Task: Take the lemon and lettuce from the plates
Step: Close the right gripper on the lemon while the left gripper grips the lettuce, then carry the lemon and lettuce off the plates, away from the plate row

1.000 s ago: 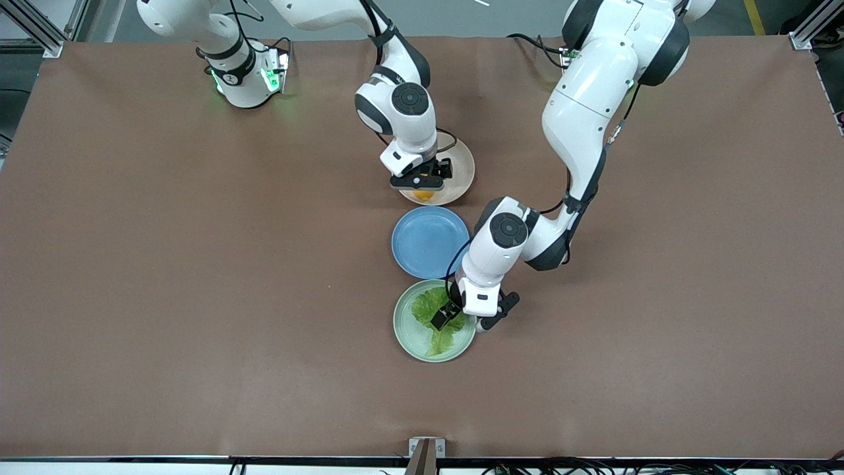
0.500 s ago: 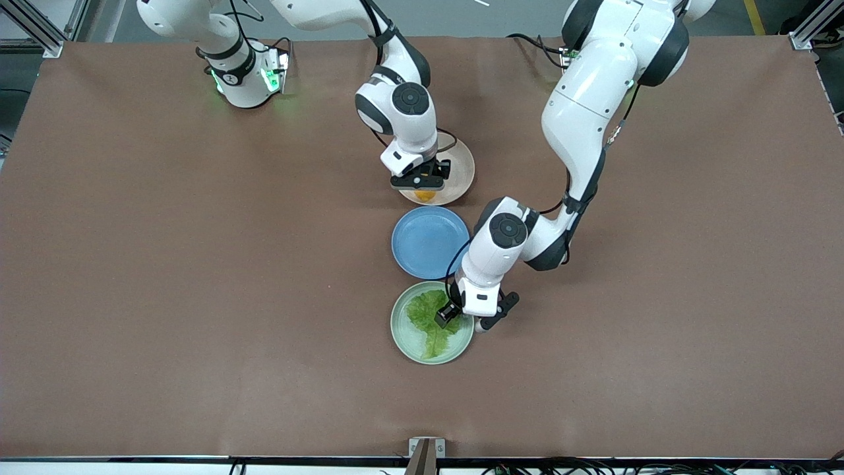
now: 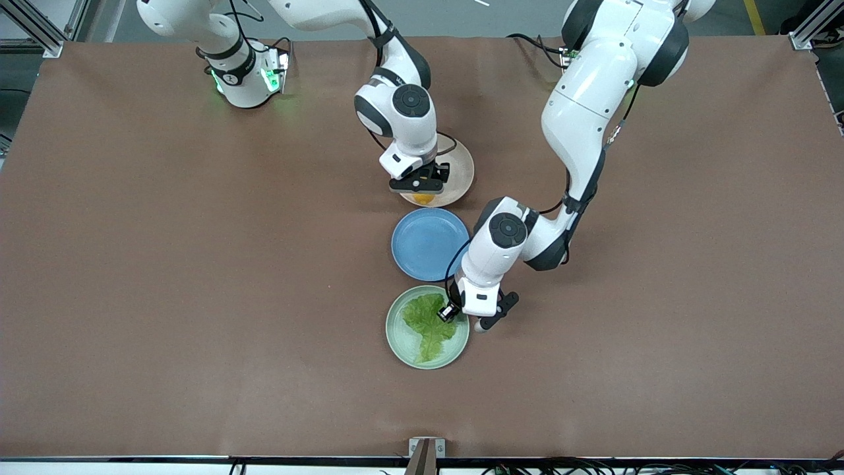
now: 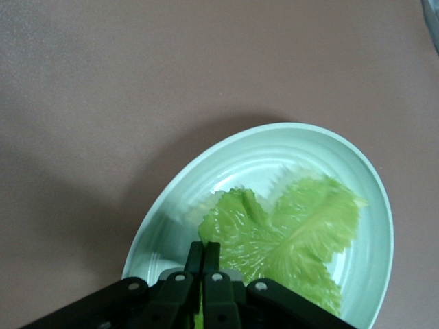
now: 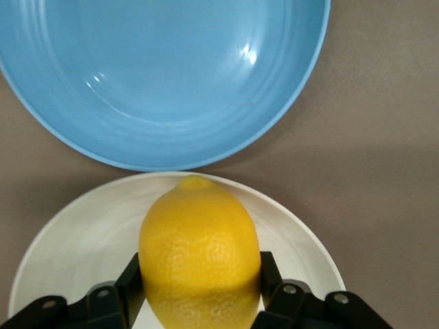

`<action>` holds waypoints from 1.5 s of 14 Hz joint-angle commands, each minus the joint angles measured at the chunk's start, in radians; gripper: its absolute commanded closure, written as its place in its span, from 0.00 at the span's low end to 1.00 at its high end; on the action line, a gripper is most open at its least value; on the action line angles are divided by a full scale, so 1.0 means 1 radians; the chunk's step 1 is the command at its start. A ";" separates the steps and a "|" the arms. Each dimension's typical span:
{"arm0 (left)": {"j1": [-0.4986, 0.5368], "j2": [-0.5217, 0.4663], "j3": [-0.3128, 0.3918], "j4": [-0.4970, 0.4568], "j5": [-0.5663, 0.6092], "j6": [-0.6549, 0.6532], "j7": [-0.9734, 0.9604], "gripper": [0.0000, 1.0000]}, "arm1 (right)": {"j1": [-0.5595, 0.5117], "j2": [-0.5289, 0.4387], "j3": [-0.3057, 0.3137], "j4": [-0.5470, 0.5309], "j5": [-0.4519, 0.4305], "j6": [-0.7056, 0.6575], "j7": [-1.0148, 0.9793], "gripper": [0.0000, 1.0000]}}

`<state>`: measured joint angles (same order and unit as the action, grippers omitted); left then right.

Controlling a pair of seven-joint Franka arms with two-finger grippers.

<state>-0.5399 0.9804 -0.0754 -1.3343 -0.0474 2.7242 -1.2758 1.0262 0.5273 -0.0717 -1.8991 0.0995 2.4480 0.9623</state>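
A robotics lab: two white Franka arms point(image 3: 587, 99) bolted to a brown-covered surface point(image 3: 165, 297), aluminium frame posts point(image 3: 808, 30) at its corners, cables point(image 3: 593, 467) along its edge.

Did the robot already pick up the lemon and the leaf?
Almost. Done: both are grabbed. The right pincer is shut on the lemon, and the left pincer is pinched shut on the edge of the lettuce. In hand: both grips. Left: lifting them off, since the lemon sits low over the beige plate and the lettuce lies on the green plate.
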 commanded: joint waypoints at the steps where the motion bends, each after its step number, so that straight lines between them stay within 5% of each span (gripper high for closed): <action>1: -0.011 0.001 0.008 0.023 -0.014 0.006 -0.002 1.00 | -0.029 -0.046 0.006 0.035 -0.017 -0.087 0.010 1.00; 7: 0.008 -0.095 0.002 0.015 -0.019 -0.021 -0.004 1.00 | -0.196 -0.193 0.007 -0.017 -0.012 -0.195 -0.121 1.00; 12: 0.057 -0.309 -0.003 -0.066 -0.017 -0.327 0.056 1.00 | -0.455 -0.286 0.007 -0.090 -0.004 -0.262 -0.434 1.00; 16: 0.188 -0.529 -0.047 -0.273 -0.022 -0.521 0.335 1.00 | -0.642 -0.297 0.007 -0.133 -0.004 -0.248 -0.635 1.00; 21: 0.428 -0.693 -0.089 -0.591 -0.020 -0.549 0.804 1.00 | -0.843 -0.279 0.006 -0.135 -0.004 -0.198 -0.888 1.00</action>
<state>-0.1803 0.3619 -0.1461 -1.7803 -0.0491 2.1555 -0.6090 0.2571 0.2680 -0.0884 -2.0029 0.0978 2.2133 0.1572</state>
